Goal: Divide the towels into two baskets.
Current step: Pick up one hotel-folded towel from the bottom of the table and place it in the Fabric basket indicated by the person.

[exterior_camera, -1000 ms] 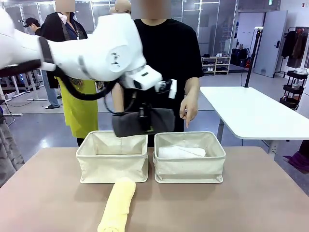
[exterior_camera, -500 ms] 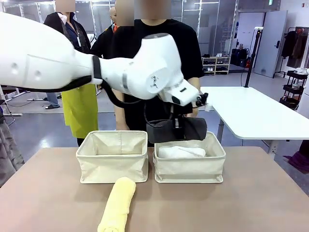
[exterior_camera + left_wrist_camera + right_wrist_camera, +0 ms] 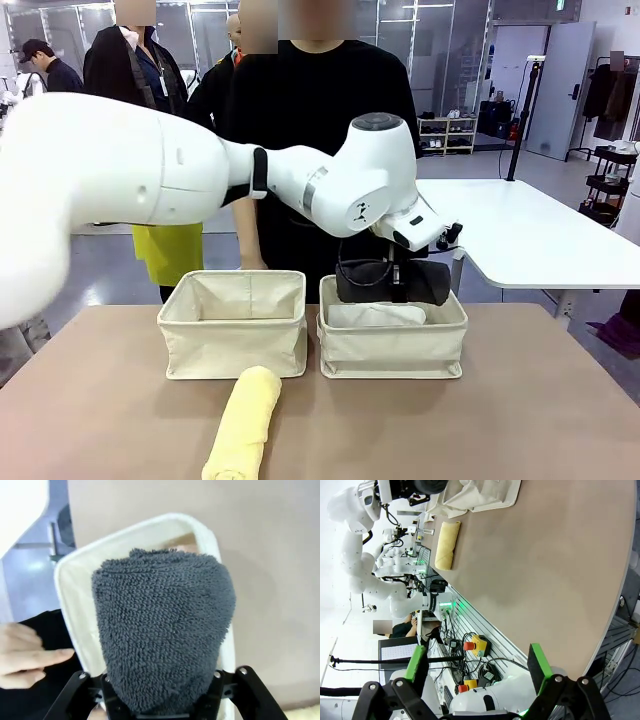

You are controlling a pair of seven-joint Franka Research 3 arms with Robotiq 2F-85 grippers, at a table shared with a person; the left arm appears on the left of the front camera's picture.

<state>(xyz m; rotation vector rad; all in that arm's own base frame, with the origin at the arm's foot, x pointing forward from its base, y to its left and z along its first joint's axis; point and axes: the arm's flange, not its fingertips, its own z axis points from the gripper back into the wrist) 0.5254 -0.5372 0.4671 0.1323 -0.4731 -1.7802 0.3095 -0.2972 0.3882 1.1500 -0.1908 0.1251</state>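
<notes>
Holding dark grey towel (image 3: 428, 284) over right-hand basket (image 3: 392, 352), pinched in left fingers (image 3: 398, 279), just above white towel (image 3: 375, 315) inside. Yellow towel (image 3: 245, 420) on tabletop (image 3: 500, 420), before left-hand basket (image 3: 232, 347), not yet sorted. Right fingers (image 3: 416, 667) spread, empty. Judged about half done.

Coarse-looped grey terry towel (image 3: 160, 630), matt canvas baskets (image 3: 232, 345), smooth matt tabletop (image 3: 480, 420) (arm shell (image 3: 150, 180) glossy plastic)

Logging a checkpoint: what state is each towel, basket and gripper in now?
dark grey towel: rolled, hanging over the right basket.
white towel: lying in the right basket.
pale yellow towel: rolled, on the table before the left basket.
left gripper: jaws shut on the dark grey towel.
right gripper: jaws open, empty.
left basket and right basket: upright.
</notes>
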